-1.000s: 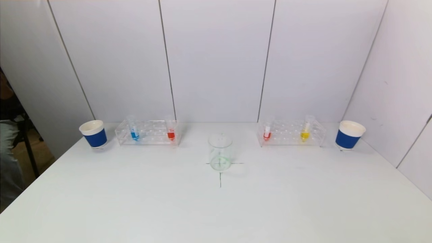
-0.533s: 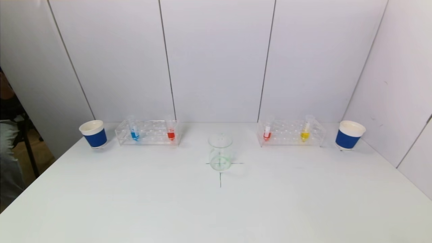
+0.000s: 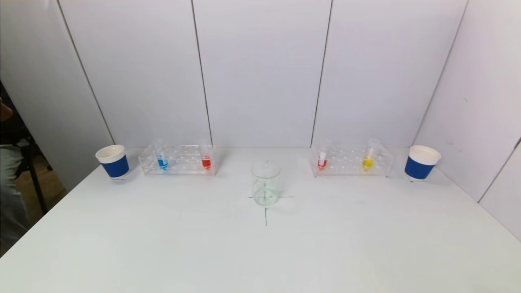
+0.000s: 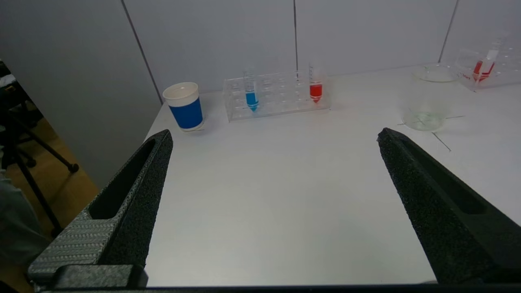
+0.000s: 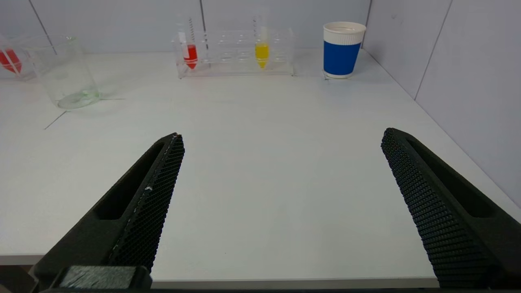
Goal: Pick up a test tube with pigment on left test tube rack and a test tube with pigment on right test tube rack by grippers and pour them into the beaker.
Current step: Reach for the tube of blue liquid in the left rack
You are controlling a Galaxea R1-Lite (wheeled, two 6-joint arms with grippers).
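A clear beaker [image 3: 265,183] stands mid-table on a drawn cross. The left test tube rack [image 3: 178,160] holds a blue tube [image 3: 162,156] and a red tube [image 3: 206,156]. On the right test tube rack [image 3: 351,160] stand a red tube [image 3: 322,158] and a yellow tube [image 3: 368,158]. Neither arm shows in the head view. My left gripper [image 4: 274,136] hangs open and empty above the table's near left, well short of the rack [image 4: 276,95]. My right gripper [image 5: 283,136] is open and empty over the near right, far from the rack [image 5: 236,53].
A blue-and-white paper cup [image 3: 112,161] stands left of the left rack; another cup [image 3: 421,162] is right of the right rack. White panels wall the back and right. The table's left edge [image 4: 152,126] drops to the floor, where a tripod stands.
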